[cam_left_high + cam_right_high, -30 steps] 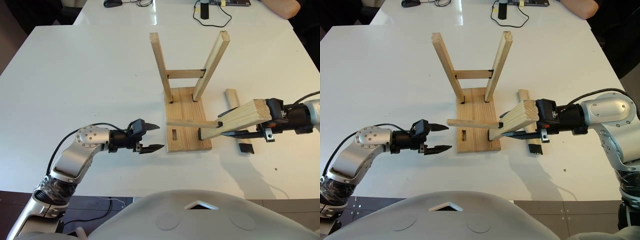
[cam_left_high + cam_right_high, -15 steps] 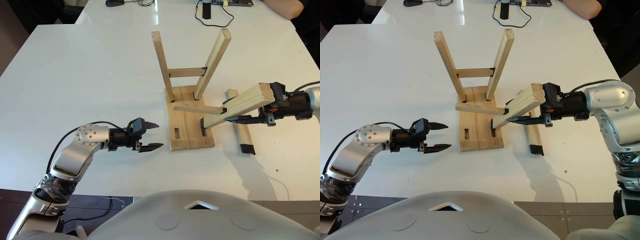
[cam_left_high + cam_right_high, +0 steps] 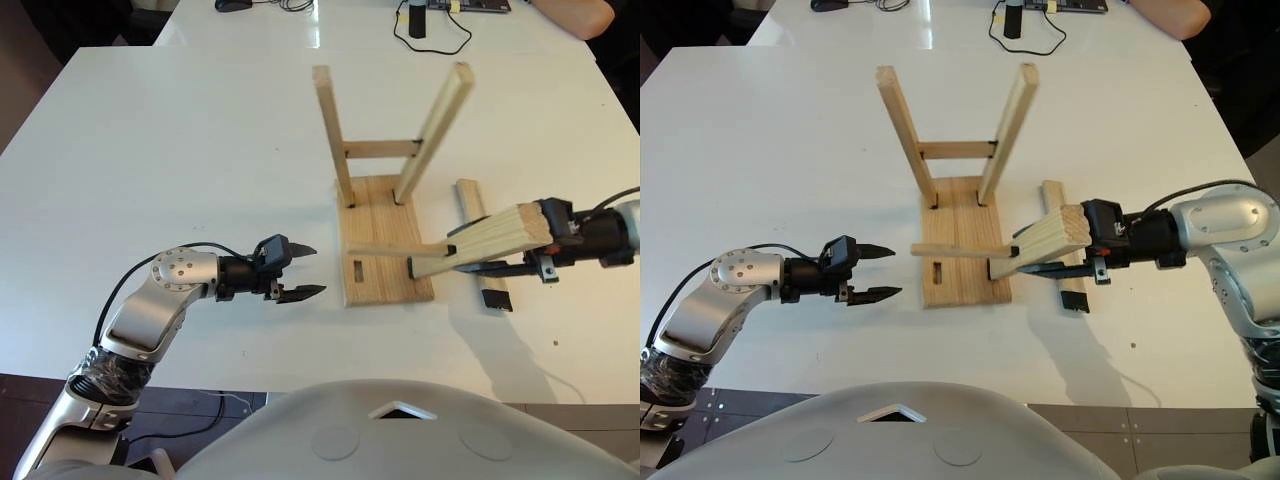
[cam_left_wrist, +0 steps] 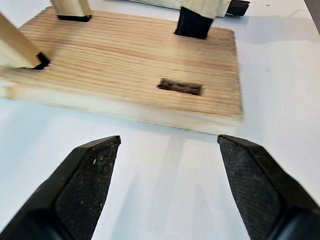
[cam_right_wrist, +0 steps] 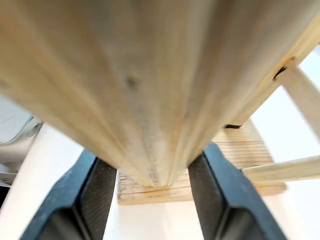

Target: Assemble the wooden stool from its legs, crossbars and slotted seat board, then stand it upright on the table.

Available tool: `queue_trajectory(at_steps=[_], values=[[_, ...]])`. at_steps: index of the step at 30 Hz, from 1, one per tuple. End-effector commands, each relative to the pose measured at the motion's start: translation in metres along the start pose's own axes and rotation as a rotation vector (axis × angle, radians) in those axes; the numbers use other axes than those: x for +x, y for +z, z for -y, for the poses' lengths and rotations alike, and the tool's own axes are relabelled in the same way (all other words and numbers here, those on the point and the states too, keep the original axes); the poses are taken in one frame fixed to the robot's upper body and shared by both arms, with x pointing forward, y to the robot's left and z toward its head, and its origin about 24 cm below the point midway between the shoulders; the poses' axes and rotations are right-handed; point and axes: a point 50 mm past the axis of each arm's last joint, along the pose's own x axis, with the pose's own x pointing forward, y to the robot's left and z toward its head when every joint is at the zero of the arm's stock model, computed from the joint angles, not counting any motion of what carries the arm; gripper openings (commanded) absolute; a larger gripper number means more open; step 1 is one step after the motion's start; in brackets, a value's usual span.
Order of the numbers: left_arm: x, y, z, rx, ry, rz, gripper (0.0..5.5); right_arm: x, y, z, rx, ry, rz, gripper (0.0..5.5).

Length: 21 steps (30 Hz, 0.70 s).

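**Right pincer clamped on leg; left pincer wide apart by the board**

Right gripper (image 5: 152, 170): fingers closed on the thick upper end of a held leg (image 3: 490, 240), slanted low. Its black foot meets the seat board (image 3: 385, 215) at the near right; can't tell if it is seated. A thin crossbar (image 3: 385, 250) juts left from it.

Left gripper (image 4: 169, 145): fingers spread, holding nothing, just near-left of the board and facing the empty slot (image 4: 181, 87).

The board lies flat on the table (image 3: 150, 150), with two standing legs (image 3: 333, 135) in its far slots. A loose leg (image 3: 470, 205) lies to the right.

Handling, as judged:
- The wood is stiff and light.
- Its smooth faces may pivot in a two-finger pinch, so grip nearer the foot.
- The board may skate, so brace its near-left edge.
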Motion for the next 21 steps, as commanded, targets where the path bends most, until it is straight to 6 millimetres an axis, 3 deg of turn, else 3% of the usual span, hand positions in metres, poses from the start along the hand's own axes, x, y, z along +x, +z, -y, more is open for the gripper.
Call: queue_trajectory(at_steps=[1,7,12,16,21], values=[[-0.002,0.001,-0.003,0.009,0.014,-0.013,3.61,0.010,-0.016,-0.013,0.103,0.080,-0.068,2.03],[-0.001,0.000,-0.002,0.008,0.007,-0.023,3.61,0.017,-0.033,-0.008,0.134,0.070,-0.126,2.03],[-0.002,-0.002,-0.001,0.004,0.002,-0.042,3.61,0.035,-0.050,-0.016,0.166,0.134,-0.168,2.03],[-0.001,-0.001,-0.001,-0.002,-0.004,-0.036,3.61,0.046,-0.075,-0.023,0.222,0.175,-0.232,2.03],[0.000,-0.002,-0.001,-0.005,0.000,-0.034,3.61,0.054,-0.088,-0.024,0.230,0.197,-0.277,2.03]])
